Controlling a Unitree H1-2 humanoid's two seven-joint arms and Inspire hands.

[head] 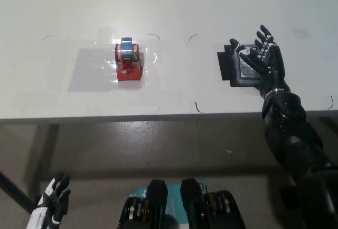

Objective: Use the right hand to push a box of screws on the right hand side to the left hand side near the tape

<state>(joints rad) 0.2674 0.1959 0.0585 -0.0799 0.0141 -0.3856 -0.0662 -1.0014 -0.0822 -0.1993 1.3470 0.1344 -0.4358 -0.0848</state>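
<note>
Where covered, box of screws (238,66) half-hidden.

Worktop (174,7): white, matte, filling the upper half of the view; front edge runs straight across, just below the middle.
Pen marks (197,107): short dark curved strokes scattered on the worktop surface, several near the front edge and far side.
Clear sheet (84,70): possibly a transparent film lying flat on the worktop's left part; outline faint.
Floor (158,149): dull brown-grey, below the worktop edge.
</note>
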